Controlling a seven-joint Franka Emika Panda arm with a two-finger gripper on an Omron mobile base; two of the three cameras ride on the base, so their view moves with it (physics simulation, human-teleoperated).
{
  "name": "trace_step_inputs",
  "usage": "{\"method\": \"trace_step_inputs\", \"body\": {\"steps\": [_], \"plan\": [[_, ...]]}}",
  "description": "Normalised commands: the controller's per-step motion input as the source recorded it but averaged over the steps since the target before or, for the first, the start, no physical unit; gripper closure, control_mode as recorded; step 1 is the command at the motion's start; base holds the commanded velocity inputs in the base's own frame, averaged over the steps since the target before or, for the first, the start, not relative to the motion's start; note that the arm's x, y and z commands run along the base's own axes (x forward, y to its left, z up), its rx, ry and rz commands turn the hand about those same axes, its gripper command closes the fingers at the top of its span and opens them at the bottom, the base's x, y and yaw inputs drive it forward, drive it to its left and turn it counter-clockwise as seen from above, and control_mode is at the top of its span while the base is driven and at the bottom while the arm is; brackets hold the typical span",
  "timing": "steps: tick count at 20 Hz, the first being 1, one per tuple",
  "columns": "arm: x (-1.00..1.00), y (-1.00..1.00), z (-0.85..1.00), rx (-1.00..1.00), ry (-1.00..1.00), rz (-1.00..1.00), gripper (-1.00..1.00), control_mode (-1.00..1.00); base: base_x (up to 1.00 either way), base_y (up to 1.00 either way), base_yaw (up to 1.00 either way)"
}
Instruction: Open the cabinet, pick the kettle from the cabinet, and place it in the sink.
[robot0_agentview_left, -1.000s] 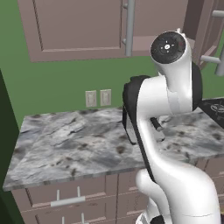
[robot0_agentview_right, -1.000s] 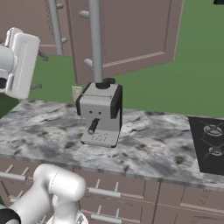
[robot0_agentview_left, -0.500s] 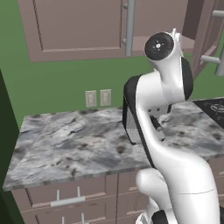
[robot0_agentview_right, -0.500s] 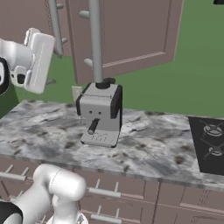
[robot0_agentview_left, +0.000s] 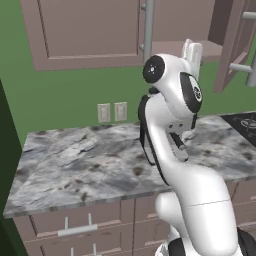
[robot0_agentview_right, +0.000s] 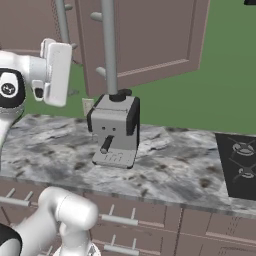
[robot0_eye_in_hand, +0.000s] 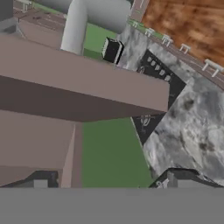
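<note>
The cabinet (robot0_agentview_right: 145, 40) hangs above the grey marble counter (robot0_agentview_right: 175, 170) with its right door (robot0_agentview_right: 150, 35) swung open, the long silver bar handle (robot0_agentview_right: 109, 45) facing out; the left door (robot0_agentview_left: 90, 30) is closed. The robot's gripper (robot0_agentview_right: 56, 74) is raised beside the open door, jaws spread wide and holding nothing. Below the door, a grey-and-black coffee machine (robot0_agentview_right: 115, 131) stands on the counter, with a black stove top (robot0_agentview_right: 240, 162) to the right. Two wall outlets (robot0_agentview_left: 112, 112) sit on the green wall.
</note>
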Motion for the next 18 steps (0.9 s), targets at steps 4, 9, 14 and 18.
{"method": "trace_step_inputs", "body": {"steps": [4,9,14,18], "plan": [[0.3,-0.2,0.06,0.0,0.0,-0.16,-1.0,-1.0,0.0,0.0,0.0],[0.25,-0.18,0.09,0.02,0.0,-0.12,-1.0,-1.0,0.0,0.0,0.0],[0.0,-0.28,0.01,0.11,0.0,-0.09,-1.0,-1.0,0.0,0.0,0.0],[-0.19,-0.46,0.01,0.12,-0.01,-0.03,-1.0,-1.0,0.0,0.0,0.0]]}}
